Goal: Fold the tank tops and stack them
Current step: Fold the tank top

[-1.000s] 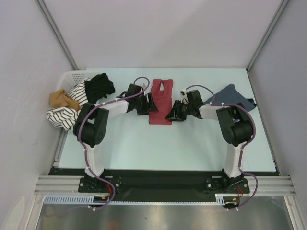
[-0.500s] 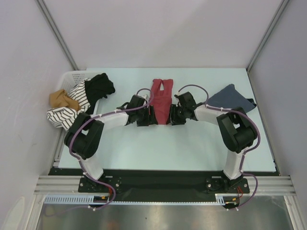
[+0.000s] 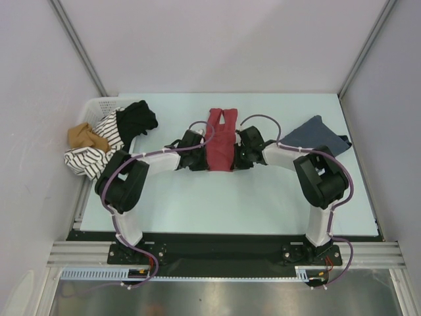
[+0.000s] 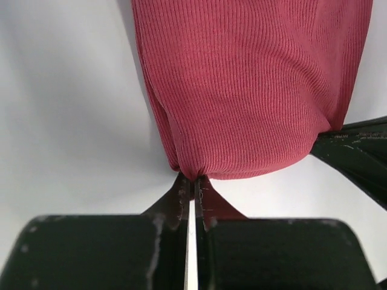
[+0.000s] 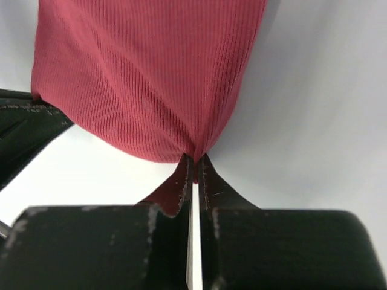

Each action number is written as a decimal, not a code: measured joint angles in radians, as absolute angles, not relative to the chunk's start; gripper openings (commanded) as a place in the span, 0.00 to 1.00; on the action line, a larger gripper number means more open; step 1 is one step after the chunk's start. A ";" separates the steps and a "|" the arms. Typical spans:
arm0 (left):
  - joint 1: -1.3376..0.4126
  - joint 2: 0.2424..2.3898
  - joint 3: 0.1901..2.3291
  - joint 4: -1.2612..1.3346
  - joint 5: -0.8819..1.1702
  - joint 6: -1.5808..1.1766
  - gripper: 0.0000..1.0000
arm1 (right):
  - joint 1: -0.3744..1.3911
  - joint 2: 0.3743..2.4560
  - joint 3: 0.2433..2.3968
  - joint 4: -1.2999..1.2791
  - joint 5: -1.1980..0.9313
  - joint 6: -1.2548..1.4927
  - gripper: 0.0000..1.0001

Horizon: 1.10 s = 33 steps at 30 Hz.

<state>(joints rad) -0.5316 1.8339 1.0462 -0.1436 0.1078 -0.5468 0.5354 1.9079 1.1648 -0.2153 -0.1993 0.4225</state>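
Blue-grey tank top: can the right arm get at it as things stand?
Likely not yet: the right gripper is shut on the red tank top. The blue-grey tank top itself lies uncovered beside that arm, so after letting go, probably yes.

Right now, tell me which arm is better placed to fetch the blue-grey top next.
Right. The blue-grey top lies nearer the right gripper; the left gripper is beyond the red top, which both pinch.

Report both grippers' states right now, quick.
Left gripper: shut, pinching a hem corner of the red tank top.
Right gripper: shut, pinching the same top's other hem corner.
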 measured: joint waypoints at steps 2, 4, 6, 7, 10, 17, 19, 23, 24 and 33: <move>-0.543 1.824 1.037 -0.140 0.091 -0.547 0.00 | 0.546 1.893 1.146 -0.207 -0.182 0.422 0.00; -0.559 1.795 1.000 -0.131 0.079 -0.549 0.00 | 0.566 1.846 1.084 -0.187 -0.162 0.426 0.00; -0.592 1.739 0.929 -0.122 0.070 -0.554 0.00 | 0.593 1.783 1.010 -0.187 -0.152 0.434 0.00; -0.616 1.706 0.891 -0.120 0.062 -0.561 0.00 | 0.612 1.744 0.966 -0.189 -0.144 0.440 0.00; -0.698 1.615 0.790 -0.117 0.050 -0.586 0.00 | 0.687 1.620 0.831 -0.199 -0.126 0.472 0.00; -0.854 1.415 0.587 -0.100 0.022 -0.691 0.00 | 0.835 1.393 0.642 -0.267 -0.077 0.578 0.34; -0.871 1.391 0.566 -0.099 0.009 -0.713 0.00 | 0.835 1.327 0.622 -0.306 -0.062 0.596 0.34; -0.875 1.387 0.562 -0.099 0.002 -0.736 0.00 | 0.817 1.180 0.623 -0.331 -0.054 0.603 0.32; -0.876 1.386 0.562 -0.099 0.001 -0.738 0.00 | 0.812 1.156 0.624 -0.323 -0.060 0.603 0.30; -0.879 1.376 0.552 -0.098 -0.013 -0.752 0.00 | 0.746 1.232 0.631 -0.036 -0.260 0.602 0.00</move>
<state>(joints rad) -0.8787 1.3758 0.5522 -0.0978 -0.0128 -0.7525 0.7456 1.2316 0.6312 -0.0364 -0.2596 0.6022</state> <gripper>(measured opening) 0.014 0.010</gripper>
